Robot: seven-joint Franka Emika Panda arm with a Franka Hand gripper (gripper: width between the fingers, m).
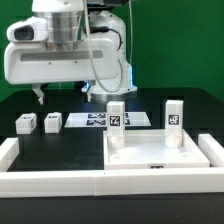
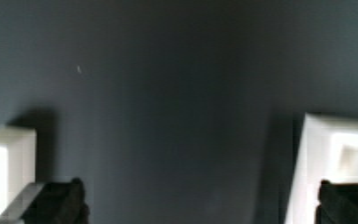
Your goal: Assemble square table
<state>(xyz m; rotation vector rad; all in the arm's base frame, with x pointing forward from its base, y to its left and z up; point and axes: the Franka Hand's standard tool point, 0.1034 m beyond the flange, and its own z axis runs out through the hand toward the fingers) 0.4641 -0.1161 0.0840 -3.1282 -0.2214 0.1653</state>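
Leg (image 1: 25, 123), second leg (image 1: 52, 121) — loose on the worktop (image 1: 70, 145) at 9 o'clock.
Hand (image 1: 63, 95) — above, toward 11; jaws apart, empty.
Tabletop (image 1: 160, 160) — at 4 o'clock, third leg (image 1: 117, 115) and fourth leg (image 1: 176, 114) upright in it.
Likely step: centre over one loose leg and descend square.
Wrist view alone shows fingertips (image 2: 51, 200) flanking bare worktop; exterior view alone shows the tabletop.

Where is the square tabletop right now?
In the exterior view the tabletop lies at the front right, just in front of the marker board.
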